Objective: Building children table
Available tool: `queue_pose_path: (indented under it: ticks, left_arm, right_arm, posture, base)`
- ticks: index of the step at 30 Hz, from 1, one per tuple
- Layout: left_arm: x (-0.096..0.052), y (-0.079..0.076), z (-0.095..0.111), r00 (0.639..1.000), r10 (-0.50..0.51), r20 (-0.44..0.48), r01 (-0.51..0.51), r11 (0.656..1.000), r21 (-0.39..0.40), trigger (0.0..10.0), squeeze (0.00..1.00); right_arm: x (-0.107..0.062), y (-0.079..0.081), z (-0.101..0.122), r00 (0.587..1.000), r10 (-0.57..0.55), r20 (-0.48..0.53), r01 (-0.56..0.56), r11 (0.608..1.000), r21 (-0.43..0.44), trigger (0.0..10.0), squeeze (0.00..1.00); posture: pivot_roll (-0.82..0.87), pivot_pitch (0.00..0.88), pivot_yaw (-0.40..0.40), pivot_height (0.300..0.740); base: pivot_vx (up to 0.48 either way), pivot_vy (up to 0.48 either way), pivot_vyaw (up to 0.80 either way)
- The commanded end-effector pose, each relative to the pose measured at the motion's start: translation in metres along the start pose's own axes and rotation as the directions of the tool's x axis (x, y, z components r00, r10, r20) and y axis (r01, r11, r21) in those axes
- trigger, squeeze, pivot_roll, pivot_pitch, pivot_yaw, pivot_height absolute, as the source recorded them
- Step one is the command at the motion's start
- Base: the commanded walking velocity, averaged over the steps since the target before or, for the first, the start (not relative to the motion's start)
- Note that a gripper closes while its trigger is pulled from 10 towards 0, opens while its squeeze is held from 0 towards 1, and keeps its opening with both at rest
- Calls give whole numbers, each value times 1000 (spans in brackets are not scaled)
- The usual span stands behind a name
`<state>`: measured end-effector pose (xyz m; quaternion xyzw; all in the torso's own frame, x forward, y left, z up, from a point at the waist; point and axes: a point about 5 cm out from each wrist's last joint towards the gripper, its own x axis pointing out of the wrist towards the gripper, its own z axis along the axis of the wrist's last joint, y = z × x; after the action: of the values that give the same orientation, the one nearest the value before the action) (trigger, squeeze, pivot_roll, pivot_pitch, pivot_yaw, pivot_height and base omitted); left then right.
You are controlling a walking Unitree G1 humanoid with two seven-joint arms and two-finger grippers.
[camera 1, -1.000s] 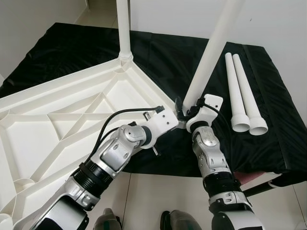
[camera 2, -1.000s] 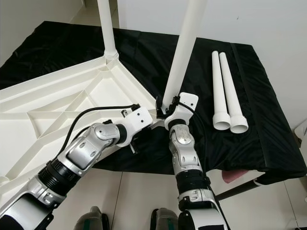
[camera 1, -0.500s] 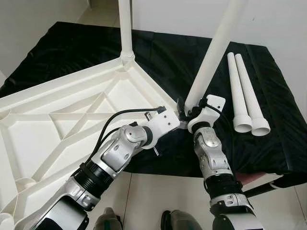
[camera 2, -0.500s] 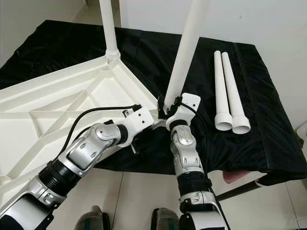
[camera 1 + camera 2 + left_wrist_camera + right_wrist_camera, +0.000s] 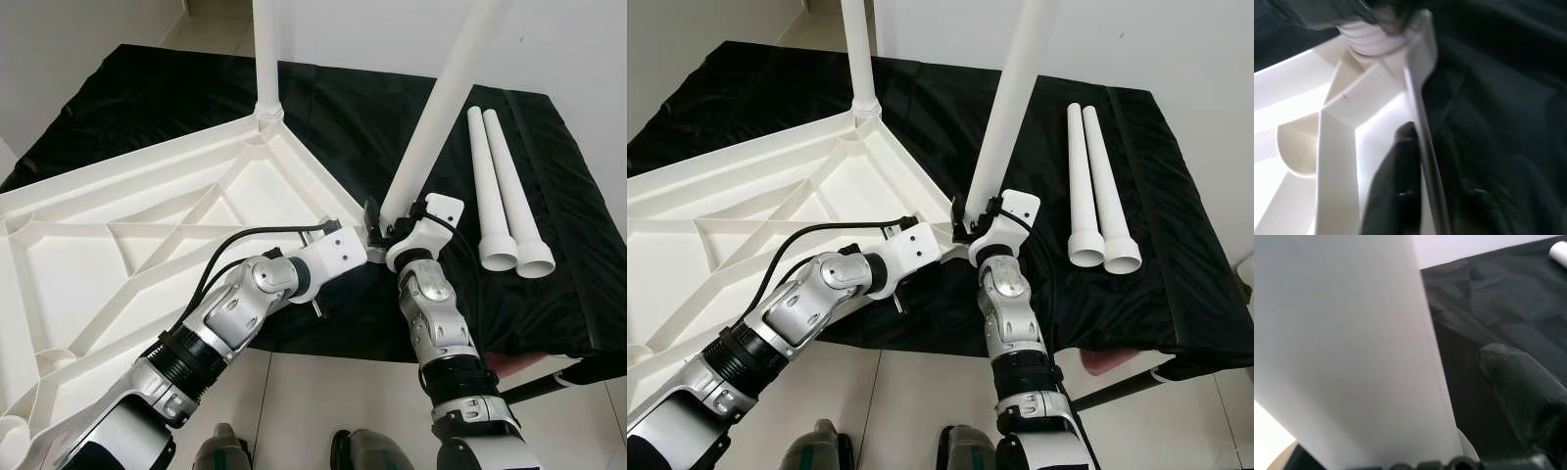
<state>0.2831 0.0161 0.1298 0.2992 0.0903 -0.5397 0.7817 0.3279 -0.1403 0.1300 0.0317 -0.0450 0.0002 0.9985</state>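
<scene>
Left eye view shows the upturned white tabletop (image 5: 147, 245) lying on the black cloth (image 5: 549, 284), its near right corner between my two grippers. Compared with a second ago, the tilted leg (image 5: 441, 108) at my right gripper stands at about the same tilt, and its lower end still sits at the corner socket; the whole picture has shifted slightly, which is camera motion. I judge the leg is set at the socket, but it is not yet fully seated.

My right gripper (image 5: 384, 223) is open around the lower end of this leg, with the forearm rising almost vertically from below the table edge. My left gripper (image 5: 1418, 161) reaches across from the left, elbow bent, and pinches the rim of the tabletop at the same corner, one finger inside and one outside.

One leg (image 5: 266, 59) already stands in the far corner. Two spare legs (image 5: 505, 186) lie side by side near the right edge of the cloth.
</scene>
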Motion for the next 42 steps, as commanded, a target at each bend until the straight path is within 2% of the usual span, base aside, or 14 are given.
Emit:
queue_pose_path:
  ticks: [1,9,10,11,12,14,19,23,29,30,42]
  left_arm:
    - [2,-18,-6,975,-223,-15,224,975,3,10000,1000]
    - [0,-25,-7,956,-291,-30,292,956,42,10000,1000]
    - [0,-25,-7,955,-296,-38,297,953,55,10000,757]
    - [0,-25,-7,955,-296,-38,297,953,55,10000,757]
    - [1,-24,-8,959,-281,-45,283,958,43,10000,0]
    - [4,-21,-11,965,-252,-70,253,967,11,10000,0]
    - [5,-18,-13,969,-229,-89,229,973,-11,10000,0]
    - [8,-14,-16,978,-182,-101,174,981,-80,10000,0]
    - [7,-13,-15,976,-199,-83,191,977,-100,10000,0]
    - [6,-12,-14,976,-205,-75,197,975,-102,0,0]
    - [3,-14,-9,964,-262,-56,258,964,-70,0,0]
  right_arm:
    - [-1,-24,-3,994,-104,-24,104,995,-3,10000,0]
    - [-2,-25,-2,994,-107,-21,107,994,-2,10000,0]
    - [-2,-25,-2,994,-106,-21,106,994,-2,10000,0]
    - [-2,-25,-2,994,-106,-21,106,994,-2,10000,0]
    - [-2,-25,-2,994,-107,-21,107,994,-1,10000,0]
    - [-2,-25,-2,994,-105,-22,106,994,0,10000,0]
    - [-3,-25,-2,995,-101,-18,101,995,5,10000,0]
    - [-3,-25,-1,997,-78,-14,78,997,12,10000,0]
    - [-4,-27,-1,997,-72,-14,72,997,5,10000,0]
    - [-4,-27,-1,997,-74,-14,74,997,3,10000,0]
    - [-5,-31,-1,996,-87,-18,87,996,-2,10000,0]
  posture:
    - [-48,37,4,740]
    - [-53,39,13,740]
    - [-53,39,13,740]
    - [-53,39,13,740]
    - [-54,38,14,740]
    - [-55,40,16,740]
    - [-54,39,16,740]
    - [-52,41,17,740]
    - [-54,44,19,740]
    - [-55,46,20,740]
    - [-58,53,27,740]
  base:
    - [0,0,0]
    - [0,0,0]
    - [0,0,0]
    - [0,0,0]
    - [0,0,0]
    - [0,0,0]
    - [0,0,0]
    - [0,0,0]
    - [0,0,0]
    - [0,0,0]
    - [0,0,0]
